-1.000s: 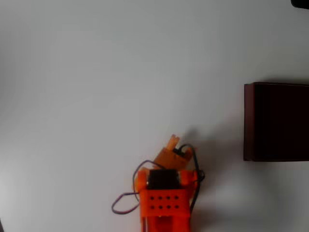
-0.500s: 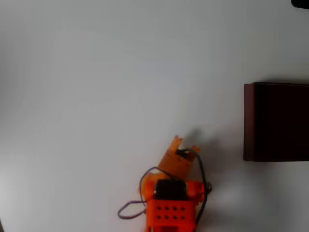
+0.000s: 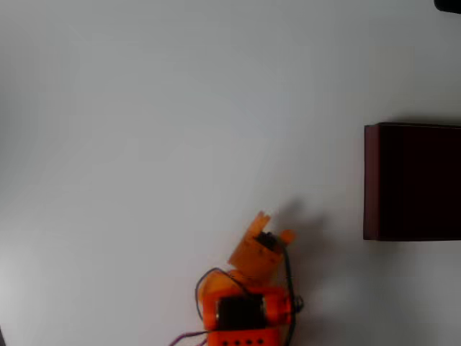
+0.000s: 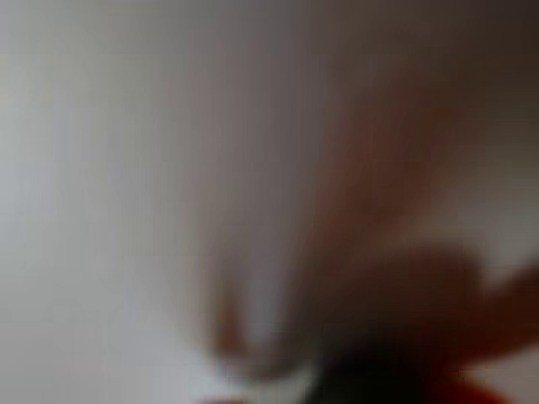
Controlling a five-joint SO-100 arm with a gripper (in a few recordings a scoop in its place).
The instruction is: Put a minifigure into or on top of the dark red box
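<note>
**A:** ok so where's everything in the overhead view?

**B:** orange gripper [image 3: 272,225] is near the bottom edge of the white table [image 3: 144,130], a bit right of centre, tips angled up and to the right. there's a small dark bit at the gripper, but that's the wrist camera with its cable. can't make out the minifigure.

**A:** pinching it?

**B:** honestly can't tell. the wrist view is pure blur. dark red box [image 3: 371,180] sits at the right edge, well apart from the gripper.

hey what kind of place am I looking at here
Probably a bare tabletop robot test setup: a plain white table, one orange arm with its gripper, and a dark red box at the right edge.
</note>
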